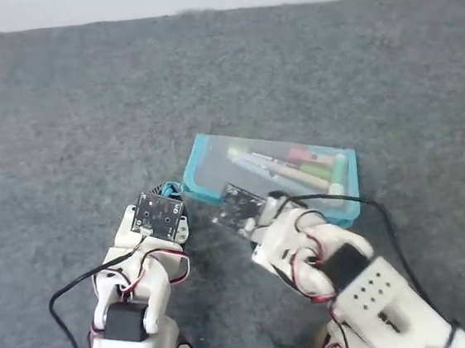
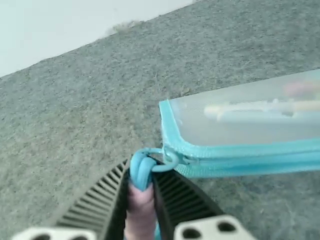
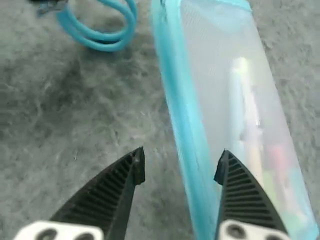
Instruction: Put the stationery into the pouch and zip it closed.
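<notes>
A clear pouch with a teal zipper edge lies mid-table, and several pens and markers rest inside it. In the left wrist view the pouch ends in a blue cord loop tied to its zipper ring. My left gripper is shut on that loop, at the pouch's left corner. My right gripper stands open over the pouch's near long edge, one finger on the carpet side and one over the pouch. The stationery shows through the plastic.
Grey carpet covers the table to a pale wall at the back. The slack of the blue loop hangs from my left gripper above the carpet. Both arm bases sit at the near edge.
</notes>
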Controlling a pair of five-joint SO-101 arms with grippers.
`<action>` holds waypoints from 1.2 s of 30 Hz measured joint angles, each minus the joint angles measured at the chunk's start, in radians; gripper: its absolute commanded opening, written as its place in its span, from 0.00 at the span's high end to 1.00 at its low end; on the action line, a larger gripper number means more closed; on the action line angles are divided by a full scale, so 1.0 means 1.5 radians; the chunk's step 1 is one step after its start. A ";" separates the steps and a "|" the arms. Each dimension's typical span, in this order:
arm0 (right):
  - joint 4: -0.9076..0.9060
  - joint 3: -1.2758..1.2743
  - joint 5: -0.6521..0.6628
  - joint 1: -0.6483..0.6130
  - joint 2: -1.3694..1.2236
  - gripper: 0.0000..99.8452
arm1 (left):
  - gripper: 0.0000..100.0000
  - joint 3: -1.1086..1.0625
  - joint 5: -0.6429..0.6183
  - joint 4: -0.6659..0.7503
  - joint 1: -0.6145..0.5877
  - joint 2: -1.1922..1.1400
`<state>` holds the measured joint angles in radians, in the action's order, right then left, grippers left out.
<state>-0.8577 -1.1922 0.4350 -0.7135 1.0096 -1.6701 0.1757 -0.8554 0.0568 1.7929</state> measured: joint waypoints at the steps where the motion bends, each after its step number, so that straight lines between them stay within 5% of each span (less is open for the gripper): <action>1: 0.010 0.013 0.000 -0.001 -0.029 0.77 | 0.99 0.000 0.000 0.000 0.000 0.000; 18: 0.151 0.317 -0.003 0.005 -0.552 0.82 | 0.99 -0.001 0.000 0.000 0.001 0.000; 26: 0.153 0.358 -0.002 0.019 -0.598 0.99 | 0.99 -0.002 0.000 0.000 0.000 -0.001; 31: 0.153 0.358 -0.002 0.040 -0.597 0.99 | 0.98 -0.002 0.000 0.000 0.000 -0.001; 36: 0.108 0.360 -0.001 0.053 -0.582 0.99 | 0.78 -0.002 -0.015 0.000 0.001 -0.001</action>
<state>-0.6951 -0.6521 0.4335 -0.6337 0.1366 -1.6732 0.1527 -0.8554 0.0583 1.7914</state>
